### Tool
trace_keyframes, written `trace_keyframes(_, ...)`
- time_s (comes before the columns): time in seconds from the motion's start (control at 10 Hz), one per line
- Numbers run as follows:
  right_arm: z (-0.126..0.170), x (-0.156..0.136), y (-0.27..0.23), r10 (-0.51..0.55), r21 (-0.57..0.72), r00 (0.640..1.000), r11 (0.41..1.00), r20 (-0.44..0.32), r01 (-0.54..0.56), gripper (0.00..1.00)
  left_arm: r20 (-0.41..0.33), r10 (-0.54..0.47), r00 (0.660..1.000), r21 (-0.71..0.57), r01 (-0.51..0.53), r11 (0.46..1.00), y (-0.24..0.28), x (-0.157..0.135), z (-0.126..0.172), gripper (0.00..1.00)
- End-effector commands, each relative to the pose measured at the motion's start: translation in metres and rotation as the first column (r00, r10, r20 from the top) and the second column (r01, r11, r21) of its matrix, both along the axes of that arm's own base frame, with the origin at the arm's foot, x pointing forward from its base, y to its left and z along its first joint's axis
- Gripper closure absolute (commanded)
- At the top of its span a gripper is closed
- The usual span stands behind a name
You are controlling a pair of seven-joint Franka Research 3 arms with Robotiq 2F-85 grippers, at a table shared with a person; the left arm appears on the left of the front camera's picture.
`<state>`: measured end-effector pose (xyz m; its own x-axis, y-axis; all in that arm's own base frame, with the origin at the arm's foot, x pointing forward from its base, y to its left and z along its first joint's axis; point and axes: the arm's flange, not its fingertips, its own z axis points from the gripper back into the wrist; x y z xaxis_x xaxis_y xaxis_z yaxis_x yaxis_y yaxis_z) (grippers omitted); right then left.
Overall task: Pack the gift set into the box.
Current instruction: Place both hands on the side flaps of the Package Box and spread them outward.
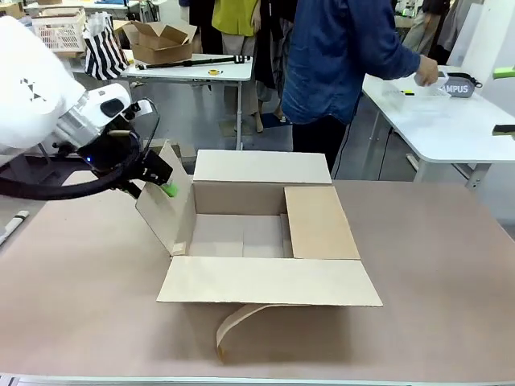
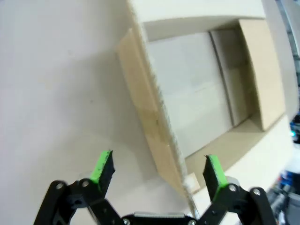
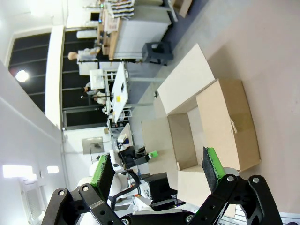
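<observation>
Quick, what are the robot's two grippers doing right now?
Left gripper: open, fingers either side of the big brown cardboard box's left flap, not shut on it.
Right gripper: open, holding nothing.

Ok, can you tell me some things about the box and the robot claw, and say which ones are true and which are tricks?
1. The box is empty inside. True.
2. The left claw is at the box's left flap. True; its open fingers sit either side of the flap's edge.
3. All four flaps are folded shut. False; the box is open, and only the right flap lies over part of the opening.
4. The person is putting something into the box. False; they are turned to a side table.
</observation>
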<state>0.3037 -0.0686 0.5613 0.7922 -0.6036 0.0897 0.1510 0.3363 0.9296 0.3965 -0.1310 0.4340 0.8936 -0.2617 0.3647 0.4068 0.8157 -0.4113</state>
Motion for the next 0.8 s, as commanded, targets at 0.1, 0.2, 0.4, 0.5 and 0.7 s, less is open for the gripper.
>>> trace_keyframes(0.1, -0.001, 0.001, 0.003, 0.002, 0.015, 1.000, 1.000, 0.016, -0.002, 0.00, -0.030, -0.025, 0.999, -0.156, 0.020, 0.988, 0.039, 0.001, -0.015, 0.00)
trace_keyframes(0.2, -0.001, 0.001, 0.003, 0.002, 0.015, 1.000, 1.000, 0.016, -0.002, 0.00, -0.024, -0.006, 1.000, -0.176, 0.002, 0.984, 0.049, -0.004, -0.015, 0.00)
trace_keyframes(0.4, -0.001, 0.001, 0.003, 0.002, 0.015, 1.000, 1.000, 0.016, -0.002, 0.00, -0.047, 0.014, 0.999, -0.198, -0.023, 0.980, 0.060, -0.008, -0.024, 0.00)
trace_keyframes(0.5, -0.001, 0.001, 0.003, 0.002, 0.015, 1.000, 1.000, 0.016, -0.002, 0.00, -0.060, 0.009, 0.998, -0.221, -0.022, 0.975, 0.058, -0.006, -0.035, 0.00)
trace_keyframes(0.7, -0.001, 0.001, 0.003, 0.002, 0.015, 1.000, 1.000, 0.016, -0.002, 0.00, -0.076, 0.001, 0.997, -0.273, -0.021, 0.962, 0.055, -0.001, -0.056, 0.00)
